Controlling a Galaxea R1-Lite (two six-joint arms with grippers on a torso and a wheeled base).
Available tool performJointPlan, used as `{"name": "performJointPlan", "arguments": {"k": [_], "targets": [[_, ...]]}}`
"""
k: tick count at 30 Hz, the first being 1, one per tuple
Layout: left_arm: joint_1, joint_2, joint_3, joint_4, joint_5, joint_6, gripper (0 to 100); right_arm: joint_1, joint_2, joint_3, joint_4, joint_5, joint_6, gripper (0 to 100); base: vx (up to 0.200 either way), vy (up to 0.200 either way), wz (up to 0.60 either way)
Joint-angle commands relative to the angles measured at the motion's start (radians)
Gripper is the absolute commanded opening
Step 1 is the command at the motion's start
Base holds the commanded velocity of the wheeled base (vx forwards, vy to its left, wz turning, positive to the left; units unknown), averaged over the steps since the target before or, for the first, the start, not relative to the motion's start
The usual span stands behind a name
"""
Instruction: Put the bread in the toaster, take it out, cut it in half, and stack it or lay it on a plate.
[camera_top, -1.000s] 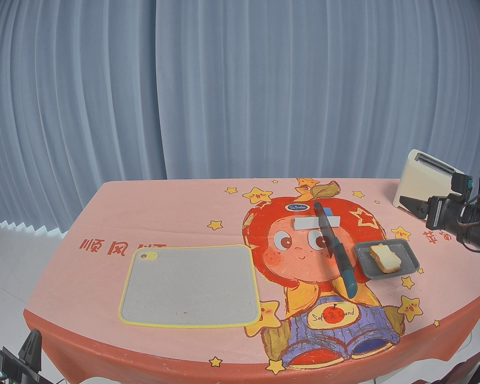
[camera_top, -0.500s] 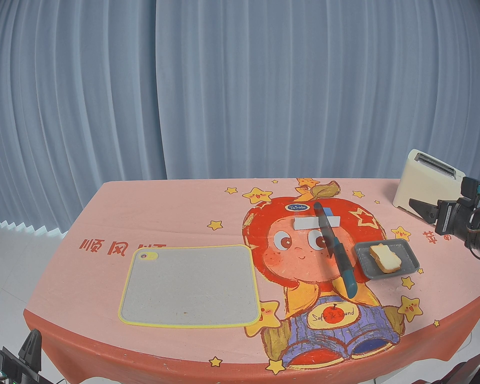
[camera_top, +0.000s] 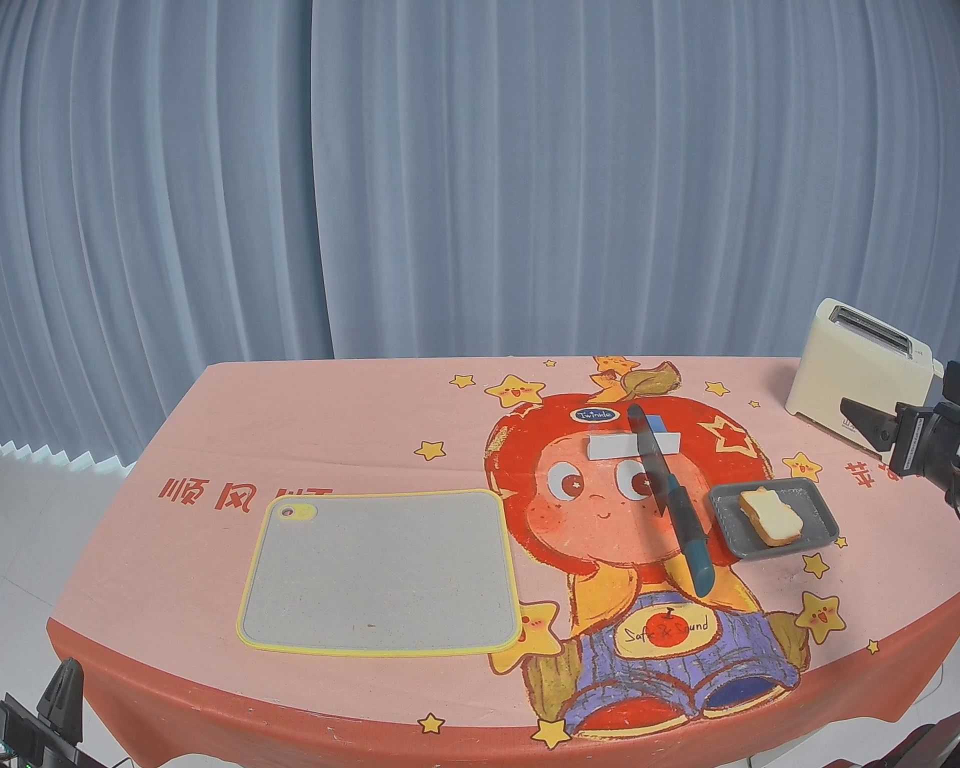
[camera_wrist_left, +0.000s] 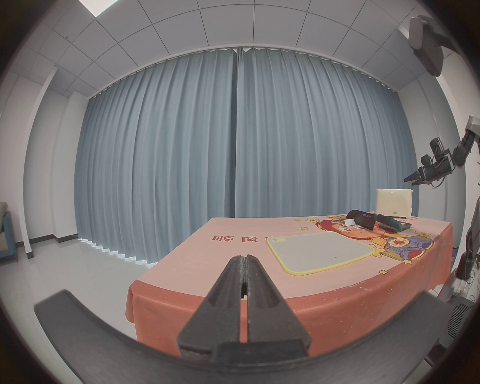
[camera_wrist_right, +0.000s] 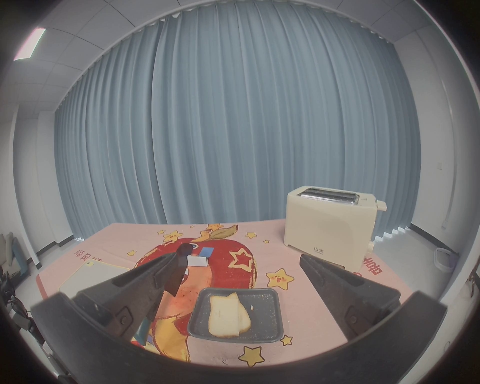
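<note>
Pink cloth printed with a cartoon girl covers the table, with blue-grey curtain behind it. Bread, two pale cut pieces, one partly over the other, lies on a small grey plate toward the right side of the table. A cream toaster stands at the far right corner, well apart from the plate, slots facing up. Just left of the plate lies a knife, its teal handle toward the near edge and its dark blade pointing far, crossing a small white block. A grey board with a yellow rim lies flat on the near left of the table.

The right gripper hangs above the table's right edge, just near of the toaster, jaws spread wide and holding nothing. The left gripper sits low off the near left corner of the table, fingers pressed together, empty.
</note>
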Motion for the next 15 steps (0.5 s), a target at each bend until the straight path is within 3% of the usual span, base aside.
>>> {"name": "performJointPlan", "arguments": {"k": [1,7,15], "targets": [[0.0,-0.016,0.018,0.0,0.0,0.0,0,-0.002,-0.086,0.056,-0.046,0.001,0.0,100,0.0,0.0,0.0],[0.0,-0.016,0.018,-0.002,0.0,0.0,0,-0.004,-0.129,0.121,-0.129,-0.004,-0.003,100,0.0,0.0,0.0],[0.0,-0.016,0.018,0.0,0.0,0.0,0,-0.019,-0.177,0.159,-0.13,-0.039,-0.003,100,0.0,0.0,0.0]]}}
